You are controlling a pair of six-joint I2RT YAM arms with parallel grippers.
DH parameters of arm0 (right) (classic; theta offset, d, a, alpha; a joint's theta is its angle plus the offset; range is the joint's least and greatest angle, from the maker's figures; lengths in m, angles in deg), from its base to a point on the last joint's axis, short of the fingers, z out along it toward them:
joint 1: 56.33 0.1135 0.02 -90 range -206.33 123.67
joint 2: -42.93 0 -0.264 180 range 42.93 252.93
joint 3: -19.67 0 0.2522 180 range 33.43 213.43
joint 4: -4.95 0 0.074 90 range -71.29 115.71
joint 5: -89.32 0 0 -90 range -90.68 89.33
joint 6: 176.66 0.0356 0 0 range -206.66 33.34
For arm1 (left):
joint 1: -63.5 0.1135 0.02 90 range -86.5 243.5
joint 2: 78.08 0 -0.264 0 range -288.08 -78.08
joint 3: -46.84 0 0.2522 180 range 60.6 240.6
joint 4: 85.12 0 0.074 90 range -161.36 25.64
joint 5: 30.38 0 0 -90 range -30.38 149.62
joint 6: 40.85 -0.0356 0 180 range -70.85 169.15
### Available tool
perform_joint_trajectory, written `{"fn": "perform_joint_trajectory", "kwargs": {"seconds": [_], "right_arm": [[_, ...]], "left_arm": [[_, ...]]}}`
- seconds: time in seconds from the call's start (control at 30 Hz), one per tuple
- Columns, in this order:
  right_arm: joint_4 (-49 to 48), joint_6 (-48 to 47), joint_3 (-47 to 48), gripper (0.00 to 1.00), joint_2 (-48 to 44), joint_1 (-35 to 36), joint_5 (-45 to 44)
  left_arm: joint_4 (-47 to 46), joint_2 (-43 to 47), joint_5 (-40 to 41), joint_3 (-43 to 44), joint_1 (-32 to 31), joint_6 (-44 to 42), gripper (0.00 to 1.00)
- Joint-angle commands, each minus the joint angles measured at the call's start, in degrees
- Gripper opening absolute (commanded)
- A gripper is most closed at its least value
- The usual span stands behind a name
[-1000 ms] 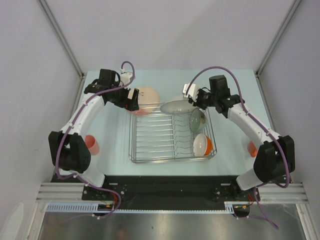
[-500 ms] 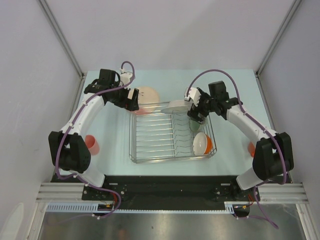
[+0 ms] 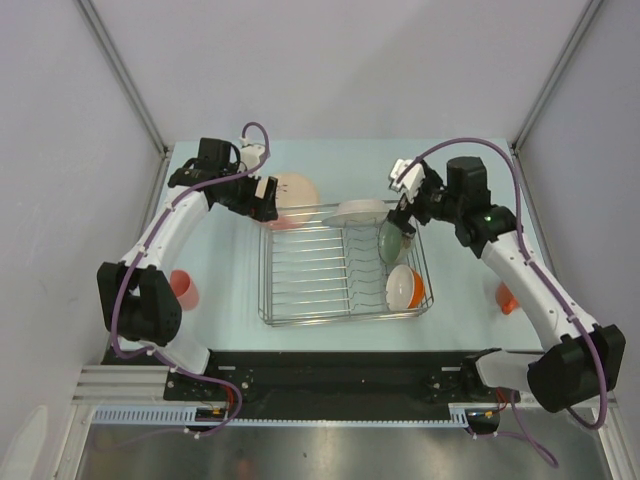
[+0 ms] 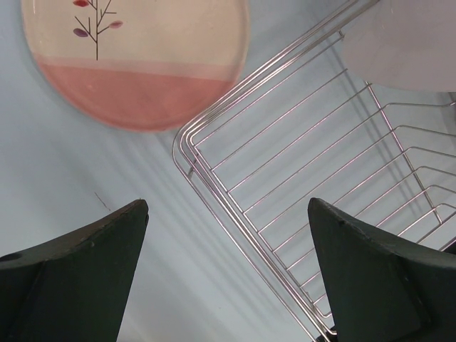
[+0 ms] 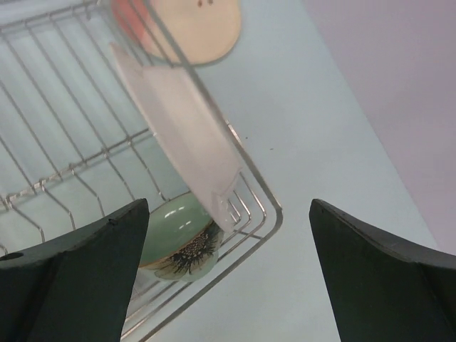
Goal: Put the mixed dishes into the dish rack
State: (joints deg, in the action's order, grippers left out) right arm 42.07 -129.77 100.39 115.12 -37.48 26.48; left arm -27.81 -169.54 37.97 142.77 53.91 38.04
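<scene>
The chrome dish rack (image 3: 264, 270) sits mid-table. A white shallow bowl (image 3: 360, 212) stands on edge at its far end, with a green bowl (image 3: 392, 240) and an orange-outside bowl (image 3: 405, 288) along its right side. My right gripper (image 3: 405, 195) hangs open just right of the white bowl (image 5: 185, 135), above the green bowl (image 5: 178, 235), touching neither. My left gripper (image 3: 262, 205) is open and empty over the rack's far left corner (image 4: 214, 194), next to the cream and pink plate (image 4: 135, 64) lying on the table.
A salmon-pink tumbler (image 3: 183, 288) stands on the table left of the rack, near the left arm. An orange mug (image 3: 506, 298) sits right of the rack, partly behind the right arm. Grey walls close in both table sides.
My right gripper opened and let go of the white bowl, which now rests on edge in the rack. It then drew back to the right. The left arm stayed still.
</scene>
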Motion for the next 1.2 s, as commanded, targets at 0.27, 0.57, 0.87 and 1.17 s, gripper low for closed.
{"fn": "perform_joint_trajectory", "kwargs": {"seconds": [0.27, 0.57, 0.87, 1.17], "right_arm": [[-25.00, 53.70, 0.37, 1.00, 0.85, -12.87, -14.58], [-41.44, 71.93, 6.59, 1.00, 21.84, -11.30, -12.57], [-39.10, 61.60, 18.90, 1.00, 31.36, 4.58, -20.11], [-37.42, 43.29, 22.86, 1.00, 28.71, 22.78, -35.15]], "left_arm": [[-3.03, -11.27, 5.73, 19.85, 4.04, 6.53, 1.00], [-0.40, -25.43, 9.25, 33.15, 5.28, 10.76, 1.00], [-5.93, -21.06, 14.62, 19.46, 4.57, 9.97, 0.99], [-10.15, -19.71, 20.86, 9.22, 4.57, 10.41, 1.00]]}}
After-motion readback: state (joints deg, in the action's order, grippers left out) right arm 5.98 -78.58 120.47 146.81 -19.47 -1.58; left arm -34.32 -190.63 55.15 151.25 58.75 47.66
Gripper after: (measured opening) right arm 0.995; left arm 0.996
